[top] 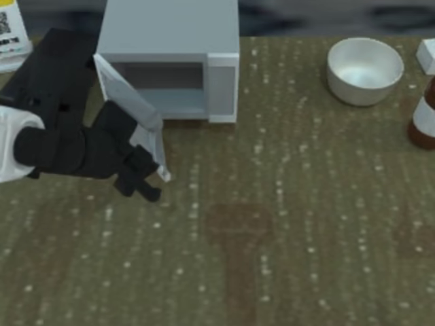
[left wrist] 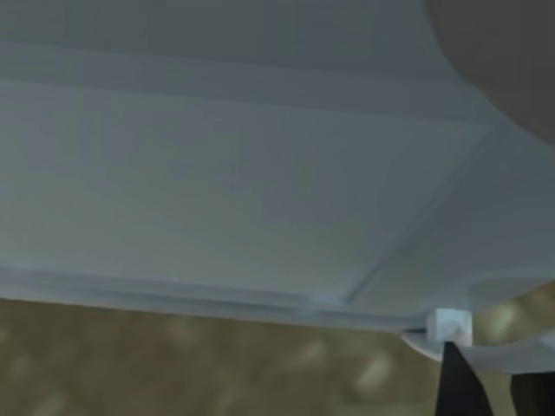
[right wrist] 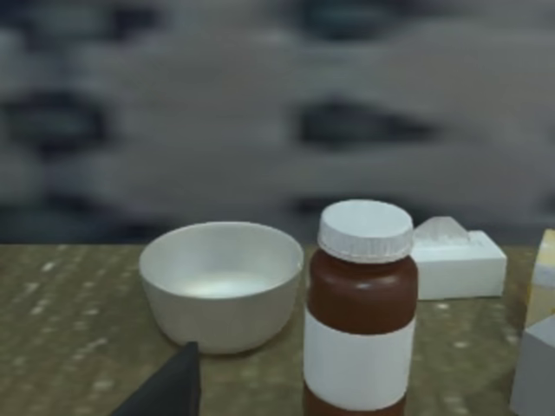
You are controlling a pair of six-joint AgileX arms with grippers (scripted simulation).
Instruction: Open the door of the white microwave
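The white microwave [top: 170,30] stands at the back of the table, left of centre. Its door [top: 129,102] is swung well out toward the front left, leaving the cavity open, with the grey control panel [top: 223,88] to the right. My left gripper [top: 146,182] is at the door's free edge, shut on it. In the left wrist view the door's panel [left wrist: 243,173] fills the picture, and a dark fingertip [left wrist: 460,386] sits just under a small white block [left wrist: 452,325] on the door's edge. My right gripper [right wrist: 173,386] is out of the top view, parked off to the right.
A white bowl [top: 365,70] [right wrist: 221,282] sits at the back right, with a brown white-capped bottle [top: 425,122] [right wrist: 360,312] and a white box [top: 428,54] [right wrist: 455,260] near the right edge. A printed card [top: 12,30] lies at the back left.
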